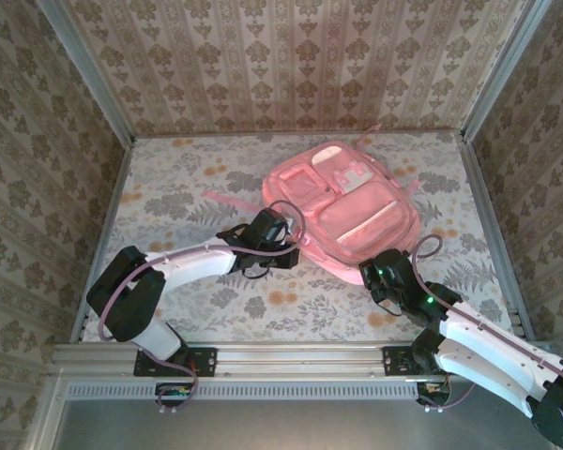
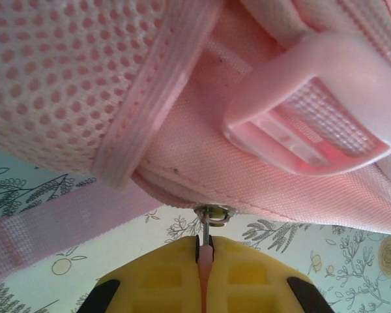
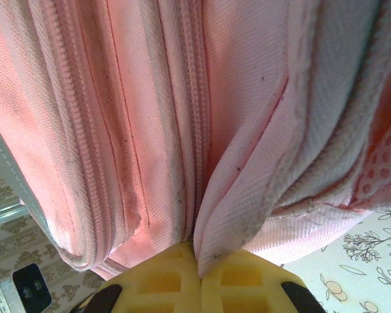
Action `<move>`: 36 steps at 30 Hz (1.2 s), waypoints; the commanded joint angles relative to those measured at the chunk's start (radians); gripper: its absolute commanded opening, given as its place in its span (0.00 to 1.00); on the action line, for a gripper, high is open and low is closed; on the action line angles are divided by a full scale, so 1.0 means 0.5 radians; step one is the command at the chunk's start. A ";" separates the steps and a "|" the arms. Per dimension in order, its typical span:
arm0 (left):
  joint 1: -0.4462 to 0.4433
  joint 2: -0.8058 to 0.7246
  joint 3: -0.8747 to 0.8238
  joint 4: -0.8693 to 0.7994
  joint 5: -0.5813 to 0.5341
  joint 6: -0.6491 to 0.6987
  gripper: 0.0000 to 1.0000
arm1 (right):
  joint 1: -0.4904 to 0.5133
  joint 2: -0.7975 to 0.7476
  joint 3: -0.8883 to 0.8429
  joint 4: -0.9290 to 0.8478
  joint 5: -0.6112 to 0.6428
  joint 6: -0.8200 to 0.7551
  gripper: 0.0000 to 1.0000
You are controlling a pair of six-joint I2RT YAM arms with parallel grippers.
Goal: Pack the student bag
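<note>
Pink student bag (image 1: 342, 211): left pincer (image 2: 205, 246) clamps its zip pull (image 2: 209, 225), right pincer (image 3: 199, 253) pinches its near edge.

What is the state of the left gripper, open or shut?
Shut. In the left wrist view, the yellow fingers of the left gripper press together on the pink zipper pull of the student bag.

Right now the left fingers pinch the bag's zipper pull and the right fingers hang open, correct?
No: the right wrist view shows the right fingers shut on a fold of the student bag. The left fingers do pinch its zipper pull.
</note>
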 commanded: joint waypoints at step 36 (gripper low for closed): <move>0.449 -1.136 0.005 -0.681 -0.083 0.333 1.00 | 0.362 0.937 0.482 0.195 -0.015 -0.356 0.00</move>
